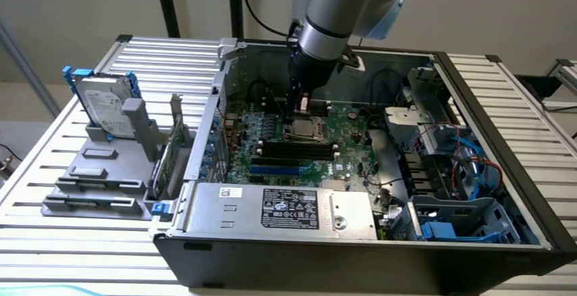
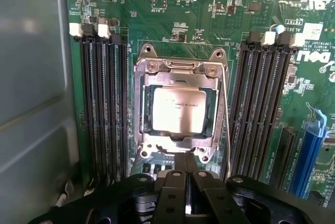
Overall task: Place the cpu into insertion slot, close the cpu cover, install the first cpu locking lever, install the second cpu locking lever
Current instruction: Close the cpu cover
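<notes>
The cpu (image 2: 178, 110) lies flat in the insertion slot (image 2: 210, 111) on the green motherboard (image 2: 209, 4), its pale square face showing through the window of the cpu cover (image 2: 180, 72). The silvery cover is folded down over the chip and frames it on all 4 sides. A thin wire lever (image 2: 228, 130) runs along 1 side of the cover; whether it is latched cannot be told. Long black memory slots (image 2: 102, 103) flank the socket on both sides.

The gripper (image 2: 186, 164) hangs just above the edge of the cover. Its jaws are pressed together with nothing between them. Whether the tips touch the cover cannot be told.

In the exterior view the arm reaches down into the open computer case (image 1: 505, 107), with the gripper (image 1: 302, 107) right over the socket. The case lies on its side on a slatted metal table (image 1: 90, 228). A hard drive (image 1: 101, 103) stands upright in a grey holder at the exterior view's left.
</notes>
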Tool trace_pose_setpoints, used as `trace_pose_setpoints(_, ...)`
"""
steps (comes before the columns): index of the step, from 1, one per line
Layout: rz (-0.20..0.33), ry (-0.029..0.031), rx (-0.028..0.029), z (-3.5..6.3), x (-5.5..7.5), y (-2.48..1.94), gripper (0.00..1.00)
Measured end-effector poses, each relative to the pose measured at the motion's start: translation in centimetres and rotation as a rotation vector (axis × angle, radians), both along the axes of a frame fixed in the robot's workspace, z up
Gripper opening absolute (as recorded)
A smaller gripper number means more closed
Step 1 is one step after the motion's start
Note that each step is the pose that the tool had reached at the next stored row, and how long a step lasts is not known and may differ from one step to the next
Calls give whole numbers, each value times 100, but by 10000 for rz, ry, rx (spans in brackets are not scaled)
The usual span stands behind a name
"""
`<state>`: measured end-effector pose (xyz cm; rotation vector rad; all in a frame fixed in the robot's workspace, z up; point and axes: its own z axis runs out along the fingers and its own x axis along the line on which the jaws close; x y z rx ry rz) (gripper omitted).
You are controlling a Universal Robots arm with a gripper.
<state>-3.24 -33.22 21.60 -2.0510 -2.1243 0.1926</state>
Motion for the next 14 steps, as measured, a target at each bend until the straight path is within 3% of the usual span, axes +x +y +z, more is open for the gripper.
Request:
trace_pose_setpoints(9, 1, 6, -9, -160, -5, -2, 11)
trace_pose_setpoints(12, 1, 9, -10, -169, -6, -2, 11)
trace_pose_setpoints(14, 0, 31, 23, -149, -4, 2, 11)
